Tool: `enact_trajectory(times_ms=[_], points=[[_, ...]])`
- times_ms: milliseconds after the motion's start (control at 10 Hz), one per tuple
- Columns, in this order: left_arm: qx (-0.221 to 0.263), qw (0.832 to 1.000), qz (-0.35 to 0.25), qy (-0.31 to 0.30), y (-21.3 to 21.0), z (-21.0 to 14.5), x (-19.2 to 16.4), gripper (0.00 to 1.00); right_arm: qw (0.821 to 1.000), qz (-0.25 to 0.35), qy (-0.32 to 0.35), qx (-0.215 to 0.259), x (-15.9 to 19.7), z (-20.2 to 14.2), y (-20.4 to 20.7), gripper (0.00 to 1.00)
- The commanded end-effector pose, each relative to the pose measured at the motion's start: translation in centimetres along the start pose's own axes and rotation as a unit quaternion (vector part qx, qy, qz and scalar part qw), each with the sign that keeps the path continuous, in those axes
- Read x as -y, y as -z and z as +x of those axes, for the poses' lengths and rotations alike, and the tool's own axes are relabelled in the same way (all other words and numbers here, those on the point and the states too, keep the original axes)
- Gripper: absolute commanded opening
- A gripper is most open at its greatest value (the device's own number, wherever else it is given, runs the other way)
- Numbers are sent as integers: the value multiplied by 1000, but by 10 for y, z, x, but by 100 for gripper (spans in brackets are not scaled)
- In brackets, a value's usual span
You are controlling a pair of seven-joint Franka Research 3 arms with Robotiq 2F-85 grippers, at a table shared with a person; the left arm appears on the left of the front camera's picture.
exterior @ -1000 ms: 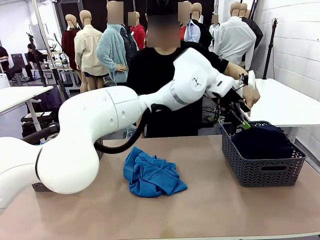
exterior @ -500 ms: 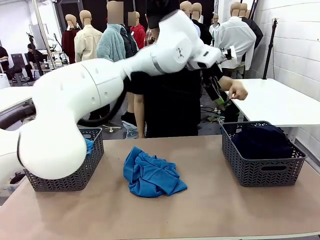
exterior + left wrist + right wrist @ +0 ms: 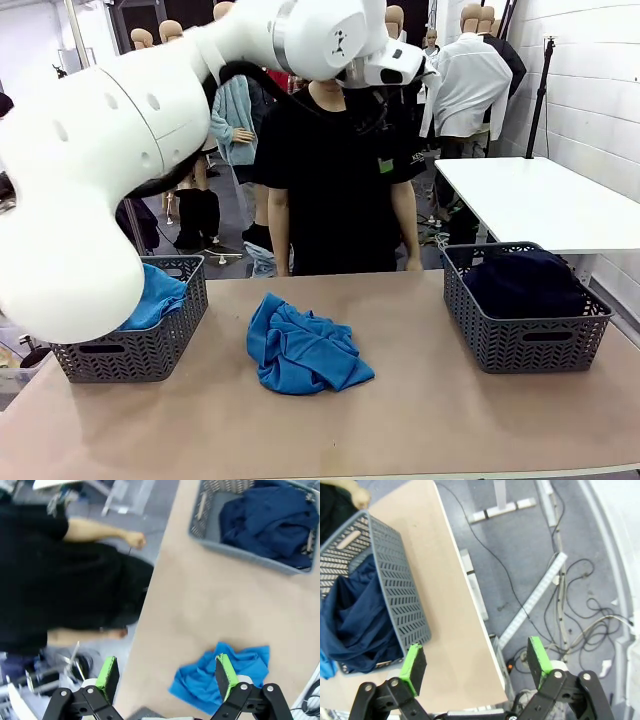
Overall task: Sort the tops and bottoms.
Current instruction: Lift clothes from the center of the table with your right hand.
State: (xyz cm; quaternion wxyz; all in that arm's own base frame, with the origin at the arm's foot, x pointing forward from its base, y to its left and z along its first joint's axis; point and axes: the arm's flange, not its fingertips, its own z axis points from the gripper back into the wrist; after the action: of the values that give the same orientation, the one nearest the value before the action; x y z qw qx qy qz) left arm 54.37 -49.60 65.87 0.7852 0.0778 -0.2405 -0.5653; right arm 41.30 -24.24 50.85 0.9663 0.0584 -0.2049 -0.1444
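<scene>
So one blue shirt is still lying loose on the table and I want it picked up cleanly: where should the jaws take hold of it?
Probably from straight above, at the raised ridge of folds near the middle of the crumpled blue shirt. It lies in a low heap on the table, its edges flat against the surface, so the bunched folds are the easiest part to pinch. The left gripper is open above it.

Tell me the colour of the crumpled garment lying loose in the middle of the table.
Bright sky-blue shirt, clearest in the front view.
</scene>
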Motion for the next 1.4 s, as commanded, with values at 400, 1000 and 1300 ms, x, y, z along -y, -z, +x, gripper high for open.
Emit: enact_trajectory(times_ms=[400, 1000, 1300], points=[[-39, 995, 19, -86, -11, -11, -2, 100, 1000, -8, -4, -7, 0, -1, -1, 100], [-77, 956, 106, -262, -74, -170, -50, 100, 1000, -8, -4, -7, 0, -1, -1, 100], [-89, 852, 174, -487, -122, -340, -46, 100, 1000, -8, -4, -7, 0, -1, -1, 100]])
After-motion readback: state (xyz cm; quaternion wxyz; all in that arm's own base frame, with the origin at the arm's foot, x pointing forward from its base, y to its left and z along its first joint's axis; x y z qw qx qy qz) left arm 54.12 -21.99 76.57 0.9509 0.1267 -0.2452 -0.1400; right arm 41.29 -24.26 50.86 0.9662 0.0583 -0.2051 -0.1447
